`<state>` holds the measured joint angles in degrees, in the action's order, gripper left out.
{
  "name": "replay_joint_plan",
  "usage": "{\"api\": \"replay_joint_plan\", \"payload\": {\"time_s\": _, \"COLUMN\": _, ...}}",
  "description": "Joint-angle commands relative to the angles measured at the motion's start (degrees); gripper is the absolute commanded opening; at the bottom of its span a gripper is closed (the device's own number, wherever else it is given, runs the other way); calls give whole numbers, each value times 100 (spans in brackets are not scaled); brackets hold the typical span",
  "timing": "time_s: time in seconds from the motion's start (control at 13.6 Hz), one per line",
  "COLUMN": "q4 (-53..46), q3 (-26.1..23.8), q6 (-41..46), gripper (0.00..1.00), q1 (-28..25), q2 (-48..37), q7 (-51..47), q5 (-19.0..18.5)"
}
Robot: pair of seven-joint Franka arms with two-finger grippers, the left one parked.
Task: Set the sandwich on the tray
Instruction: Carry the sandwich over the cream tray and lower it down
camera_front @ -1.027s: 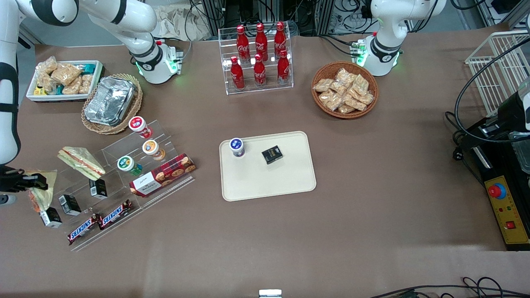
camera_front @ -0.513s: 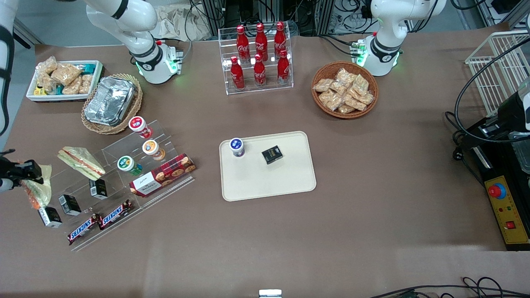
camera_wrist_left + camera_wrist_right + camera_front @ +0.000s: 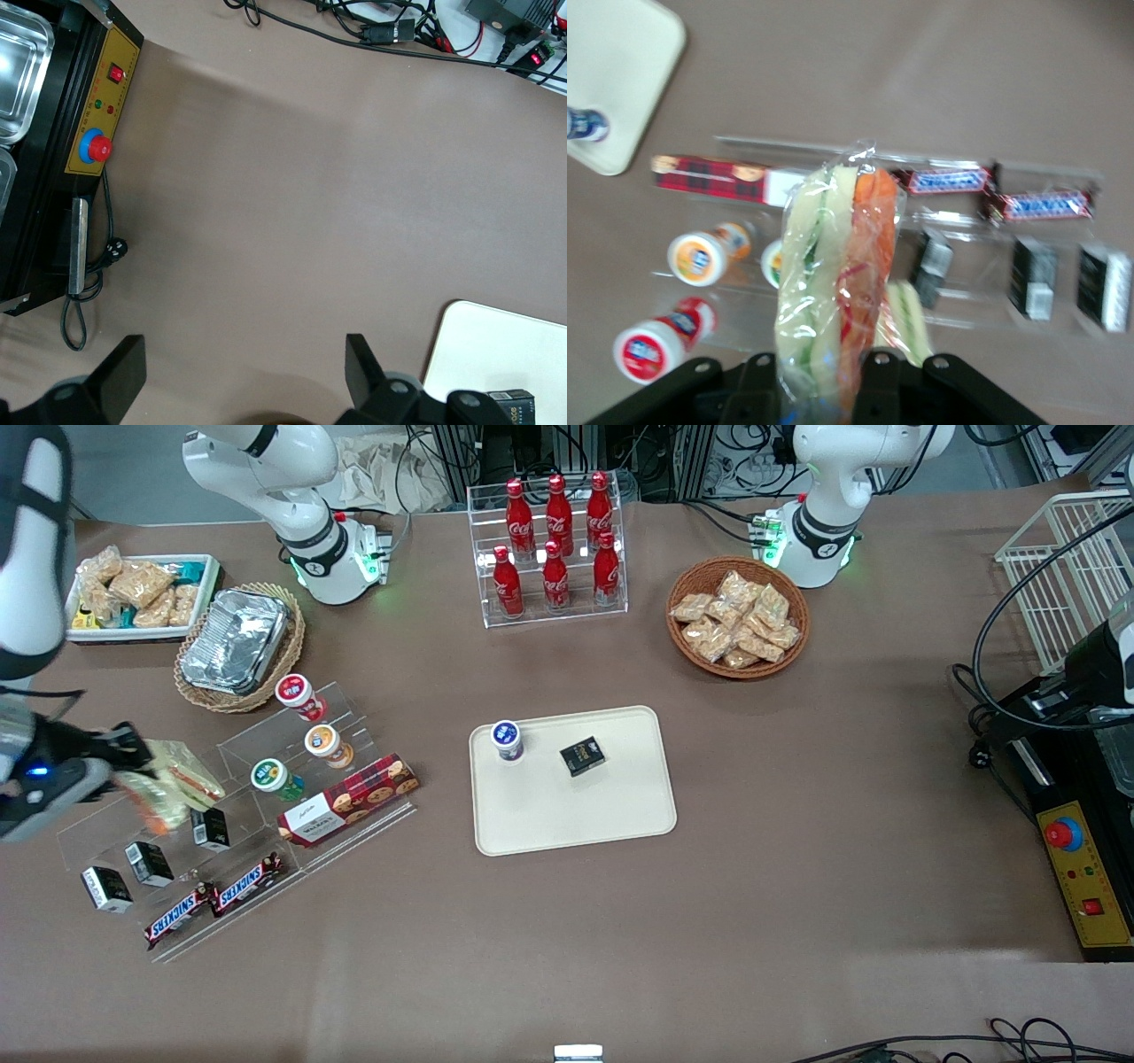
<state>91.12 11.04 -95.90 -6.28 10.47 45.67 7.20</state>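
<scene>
The sandwich (image 3: 833, 283) is a wrapped wedge with pale bread and an orange filling. It hangs in the air between the fingers of my right gripper (image 3: 818, 372), which is shut on it. In the front view the gripper (image 3: 131, 762) and the sandwich (image 3: 152, 797) are above the clear acrylic display stand (image 3: 239, 815) at the working arm's end of the table. The cream tray (image 3: 576, 815) lies flat mid-table, well away toward the parked arm, with a corner of the tray (image 3: 611, 80) also in the right wrist view.
On the tray stand a blue-lidded cup (image 3: 507, 740) and a small black box (image 3: 582, 755). The stand holds another wedge sandwich (image 3: 197, 779), cups, a red biscuit box (image 3: 347, 799), black boxes and Snickers bars (image 3: 213, 899). A cola rack (image 3: 554, 549) and baskets sit farther back.
My gripper has lifted the sandwich and carried it from the left end of the display stand to above the stand, toward the tray. It now overlaps the other sandwich in the front view.
</scene>
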Motion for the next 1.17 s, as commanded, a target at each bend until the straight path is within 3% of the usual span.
{"api": "replay_joint_plan", "payload": {"time_s": 0.0, "q4": -59, "q3": 48, "q6": 63, "gripper": 0, "q1": -575, "q2": -10, "q7": -93, "q5": 185}}
{"api": "replay_joint_plan", "payload": {"time_s": 0.22, "q4": -50, "q3": -14, "q6": -279, "gripper": 0, "q1": -1303, "q2": 78, "q7": -41, "q5": 510}}
{"api": "replay_joint_plan", "payload": {"time_s": 0.66, "q4": -41, "q3": -5, "q6": -1412, "gripper": 0, "q1": -2736, "q2": 692, "q7": -67, "q5": 440}}
{"api": "replay_joint_plan", "payload": {"time_s": 0.95, "q4": -41, "q3": -5, "q6": -2133, "gripper": 0, "q1": -3221, "q2": 1255, "q7": -6, "q5": 414}}
{"api": "replay_joint_plan", "payload": {"time_s": 1.1, "q4": -41, "q3": -5, "q6": -2519, "gripper": 0, "q1": -3484, "q2": 1536, "q7": 21, "q5": 204}}
